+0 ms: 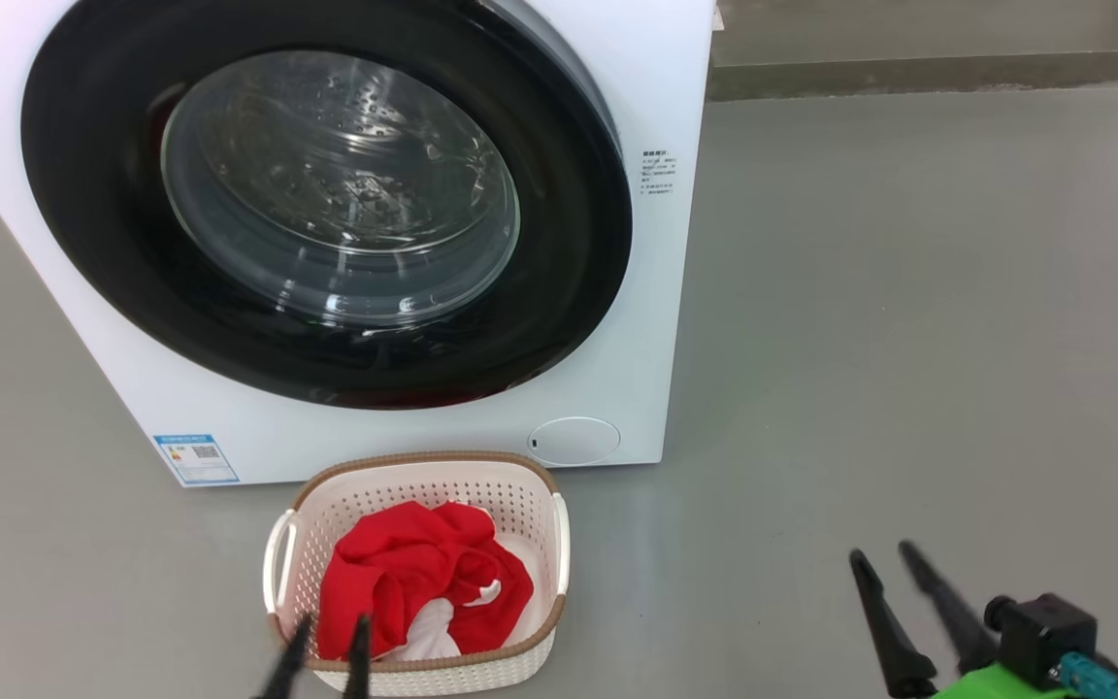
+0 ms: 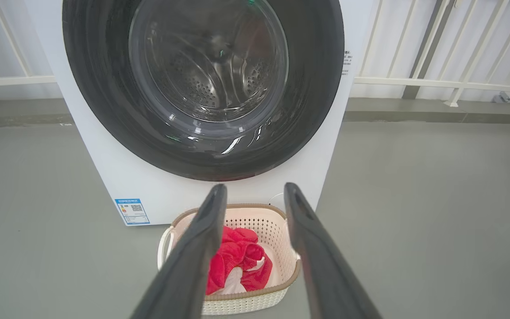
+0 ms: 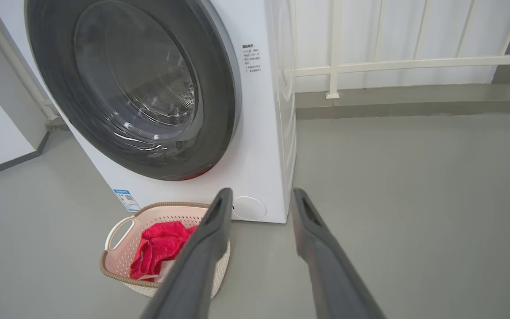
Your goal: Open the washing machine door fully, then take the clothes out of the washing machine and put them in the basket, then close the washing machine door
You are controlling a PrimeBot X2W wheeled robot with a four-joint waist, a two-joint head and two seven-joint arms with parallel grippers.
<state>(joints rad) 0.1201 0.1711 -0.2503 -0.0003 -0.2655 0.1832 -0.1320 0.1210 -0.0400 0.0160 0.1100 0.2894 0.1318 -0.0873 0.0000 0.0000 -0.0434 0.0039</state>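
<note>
A big white box-shaped front-loading washing machine [image 1: 661,320] stands on a grey floor [image 1: 908,291]. Its large round door with a glossy black rim and clear glass window [image 1: 326,204] lies shut against the front; whether it is latched cannot be told. Bright red and white fabric clothes [image 1: 413,573] sit heaped in a small cream perforated plastic basket with a brown rim [image 1: 423,458], just before the machine. The left end effector [image 2: 255,190] hangs above the basket and the right end effector [image 1: 881,551] well to its side, both spread apart and empty. The task looks essentially finished.
</note>
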